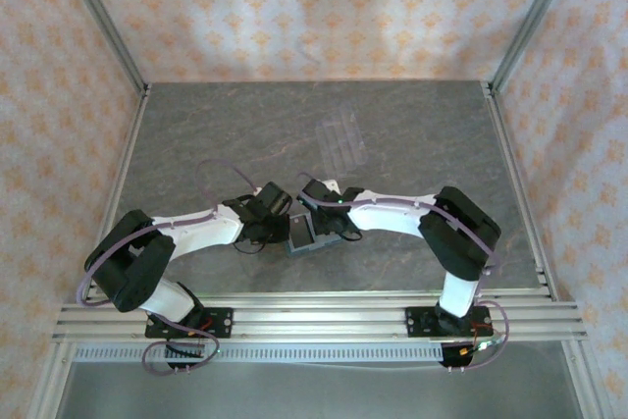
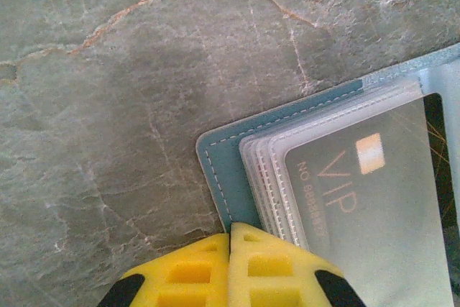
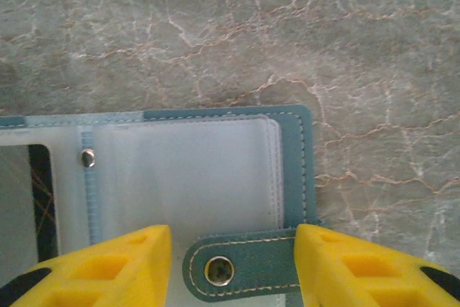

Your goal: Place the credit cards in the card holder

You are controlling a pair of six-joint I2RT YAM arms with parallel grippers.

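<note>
Left wrist view: the left gripper (image 2: pixel 230 234) has its yellow fingers (image 2: pixel 277 267) pressed together at the edge of the flat teal folding card holder (image 2: pixel 218 157), which lies open on the grey veined stone counter (image 2: pixel 108 106). Whether they pinch its cover is hidden. A black "VIP" credit card (image 2: pixel 359 206) sits in a clear sleeve (image 2: pixel 323 116), cut off by the frame, with its bare end showing as a black strip. The right gripper (image 3: pixel 231 235) stands with its jaws apart, astride the teal snap strap (image 3: pixel 244 267).

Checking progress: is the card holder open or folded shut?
Open: the card holder lies spread, clear sleeves exposed, snap strap unfastened.
</note>
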